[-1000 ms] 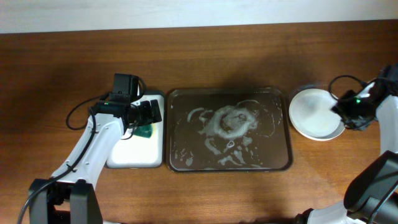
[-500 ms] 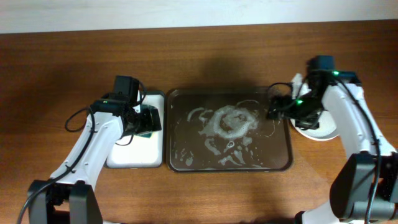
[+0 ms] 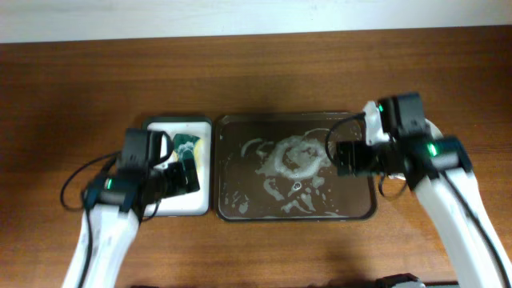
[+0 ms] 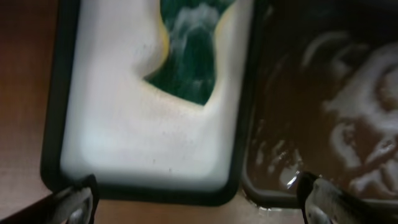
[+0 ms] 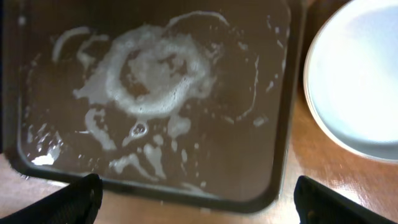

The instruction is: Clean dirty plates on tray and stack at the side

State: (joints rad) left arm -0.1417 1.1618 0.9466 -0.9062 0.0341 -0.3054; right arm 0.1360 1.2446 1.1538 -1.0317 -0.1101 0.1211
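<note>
The dark brown tray [image 3: 296, 172] lies mid-table, holding only whitish soapy streaks and no plates. It also shows in the right wrist view [image 5: 161, 93] and the left wrist view [image 4: 323, 112]. A white plate [image 5: 360, 81], with another rim showing beneath it, sits on the table just right of the tray. In the overhead view my right arm covers the plates. My right gripper [image 3: 340, 158] [image 5: 199, 205] is open and empty over the tray's right part. My left gripper [image 3: 182, 178] [image 4: 199, 208] is open and empty over the front of the white tray.
A small white tray [image 3: 180, 204] [image 4: 137, 124] lies left of the brown tray. A green and yellow sponge [image 3: 189, 147] [image 4: 193, 56] rests at its far end. Bare wooden table surrounds both trays.
My right arm swung left from the plates to over the tray's right side. My left gripper drew back toward the front, off the sponge, which stays on the white tray.
</note>
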